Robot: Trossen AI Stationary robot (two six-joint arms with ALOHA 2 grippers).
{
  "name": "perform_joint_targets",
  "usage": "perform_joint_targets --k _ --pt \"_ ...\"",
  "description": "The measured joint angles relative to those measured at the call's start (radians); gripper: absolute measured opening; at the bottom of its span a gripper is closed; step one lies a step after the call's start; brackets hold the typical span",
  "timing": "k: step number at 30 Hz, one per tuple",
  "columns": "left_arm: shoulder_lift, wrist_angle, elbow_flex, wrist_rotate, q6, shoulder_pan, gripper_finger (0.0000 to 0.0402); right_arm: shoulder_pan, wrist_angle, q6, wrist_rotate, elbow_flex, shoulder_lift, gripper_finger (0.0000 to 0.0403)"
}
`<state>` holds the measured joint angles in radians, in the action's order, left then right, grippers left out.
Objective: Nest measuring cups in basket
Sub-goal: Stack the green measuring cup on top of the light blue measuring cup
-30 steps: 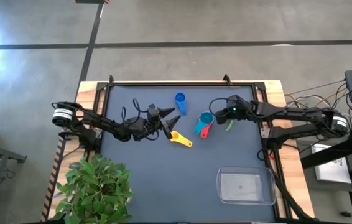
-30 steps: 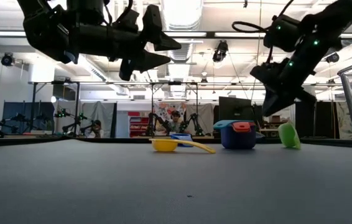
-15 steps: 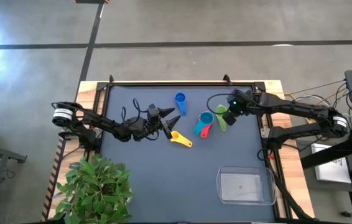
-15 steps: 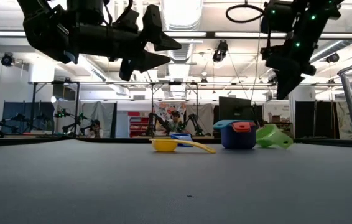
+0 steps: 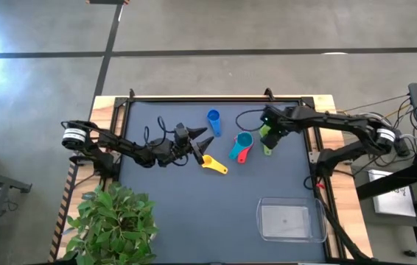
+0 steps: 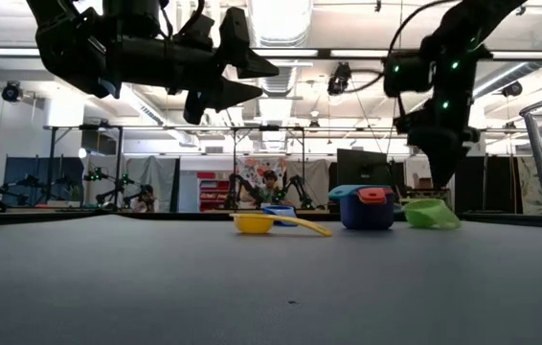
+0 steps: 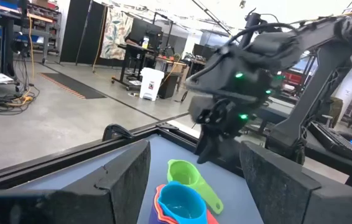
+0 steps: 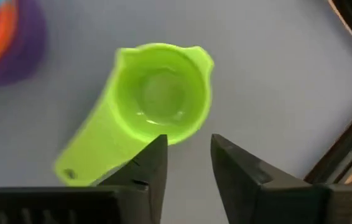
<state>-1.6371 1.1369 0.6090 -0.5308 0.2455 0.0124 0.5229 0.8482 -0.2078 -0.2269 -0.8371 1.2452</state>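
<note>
Dark blue matting covers my table (image 5: 194, 213), framed in pale wood. On it the green measuring cup (image 8: 157, 102) sits mouth up, handle flat on the mat, just beside the nested stack (image 5: 241, 145) of teal, orange and purple cups. It looks glossy, thin-walled and light. My right gripper (image 8: 187, 163) hangs right above its rim with the fingers a narrow gap apart and nothing between them.

My worry is that a cup this light skids or tips if one finger lands on the rim before the other, and it could knock the stack beside it.

Further off lie the blue cup (image 5: 214, 122) and the yellow cup (image 5: 211, 163). My left gripper (image 5: 200, 144) waits above the yellow one, fingers spread, empty. The clear basket (image 5: 291, 220) sits well apart at the near right corner, nothing in it.
</note>
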Motion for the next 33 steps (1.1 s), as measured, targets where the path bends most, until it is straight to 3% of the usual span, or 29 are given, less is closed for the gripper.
perform_joint_targets --k 5,8,16,22,28,33 --pt "0.0 0.0 0.0 0.0 0.0 0.0 0.0232 0.072 -0.031 0.074 0.003 -0.02 0.071 0.0146" --pt "0.0 0.0 0.0 0.0 0.0 0.0 0.0232 0.112 -0.088 0.112 0.059 -0.023 0.1 0.016" --pt "0.0 -0.001 0.0 0.0 0.0 0.0 0.0232 0.181 -0.159 0.151 0.078 -0.021 0.169 0.0166" --pt "0.0 -0.001 0.0 0.0 0.0 0.0 0.0232 0.193 -0.163 0.195 0.079 -0.021 0.197 0.0122" --pt "0.0 -0.001 0.0 0.0 0.0 0.0 0.0232 0.193 -0.166 0.208 0.139 -0.02 0.18 0.0021" --pt "0.0 -0.001 0.0 0.0 0.003 0.0 0.0232 0.194 -0.15 0.157 0.141 -0.02 0.114 0.001"
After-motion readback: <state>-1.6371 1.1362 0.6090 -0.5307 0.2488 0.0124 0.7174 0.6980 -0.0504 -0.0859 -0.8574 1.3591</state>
